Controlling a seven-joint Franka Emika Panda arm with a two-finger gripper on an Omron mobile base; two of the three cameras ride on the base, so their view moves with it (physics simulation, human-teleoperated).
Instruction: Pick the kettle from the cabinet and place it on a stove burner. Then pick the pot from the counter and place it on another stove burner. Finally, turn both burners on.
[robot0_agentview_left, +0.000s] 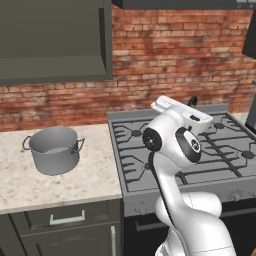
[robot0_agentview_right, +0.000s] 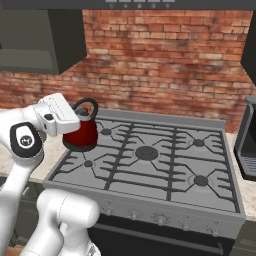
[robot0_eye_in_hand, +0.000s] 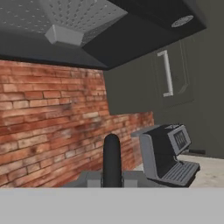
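Note:
The red kettle (robot0_agentview_right: 81, 134) with its black loop handle (robot0_agentview_right: 87, 103) hangs low over the left side of the stove (robot0_agentview_right: 150, 162), between the rear left burner (robot0_agentview_right: 106, 131) and the front left burner (robot0_agentview_right: 88, 163). My gripper (robot0_agentview_right: 74, 113) is shut on that handle, which rises as a dark bar (robot0_eye_in_hand: 111, 157) in the hand view. The grey pot (robot0_agentview_left: 54, 150) stands upright on the beige counter (robot0_agentview_left: 95, 175), left of the stove (robot0_agentview_left: 135, 170). The wall cabinet (robot0_agentview_left: 55, 45) above it is closed. In the left base view my arm hides the kettle's body.
A brick wall (robot0_agentview_right: 165, 65) backs the stove. A dark coffee machine (robot0_agentview_right: 246, 145) stands at the stove's right, also in the hand view (robot0_eye_in_hand: 168, 153). A range hood (robot0_eye_in_hand: 65, 22) hangs overhead, and another wall cabinet (robot0_eye_in_hand: 175, 74) with a bar handle is beside it.

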